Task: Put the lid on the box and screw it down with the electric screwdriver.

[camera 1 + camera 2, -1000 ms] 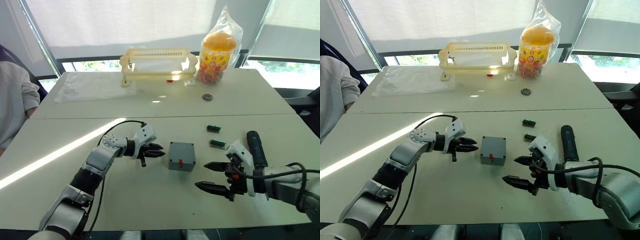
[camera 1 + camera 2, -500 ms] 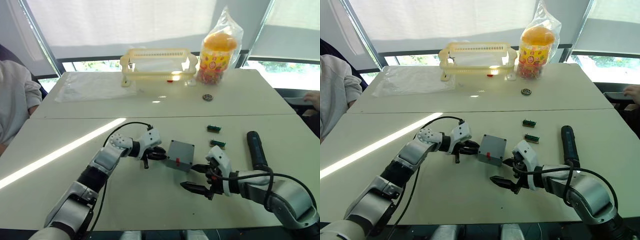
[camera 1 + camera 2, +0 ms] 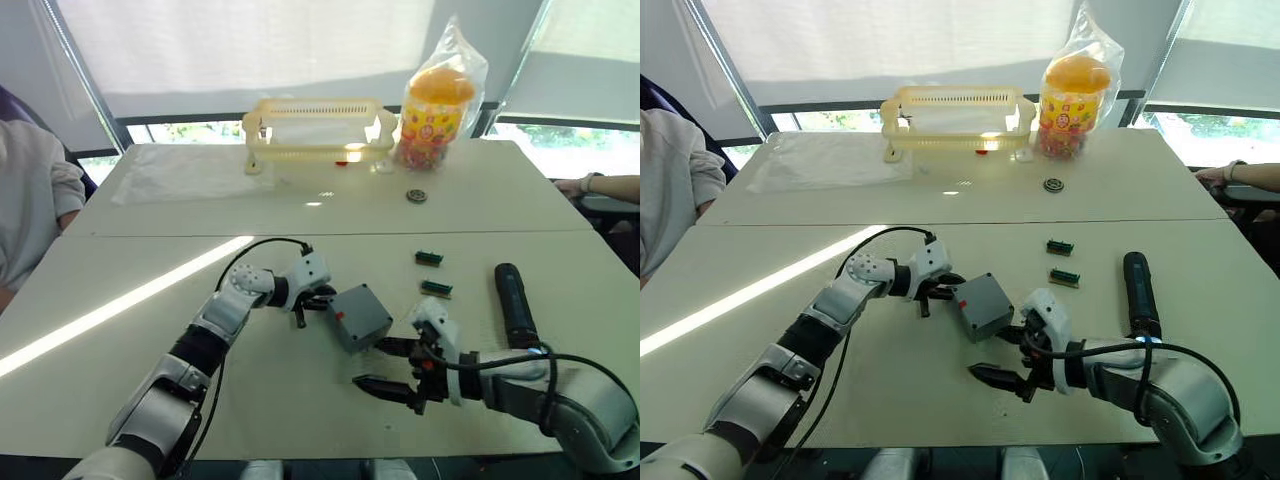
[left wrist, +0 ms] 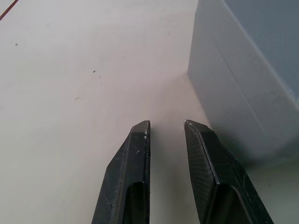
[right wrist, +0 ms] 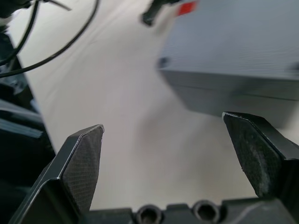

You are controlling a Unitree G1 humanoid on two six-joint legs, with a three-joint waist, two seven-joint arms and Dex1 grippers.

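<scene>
Jaws of both my grippers, left [image 3: 318, 299] narrowly parted, right [image 3: 383, 366] wide, empty, flank the box [image 3: 357, 316]; nudging may spin it.

Matt grey plastic box [image 3: 357, 315] on smooth pale table [image 3: 150, 300]; black fingers [image 5: 81, 161] with fine textured pads; glossy crinkled bag [image 3: 440, 90]; yellow slotted plastic basket [image 3: 315, 125].

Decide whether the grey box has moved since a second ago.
Yes. The grey box has turned on the table, its red-marked side swinging toward the left gripper, judged against the fixed electric screwdriver.
</scene>
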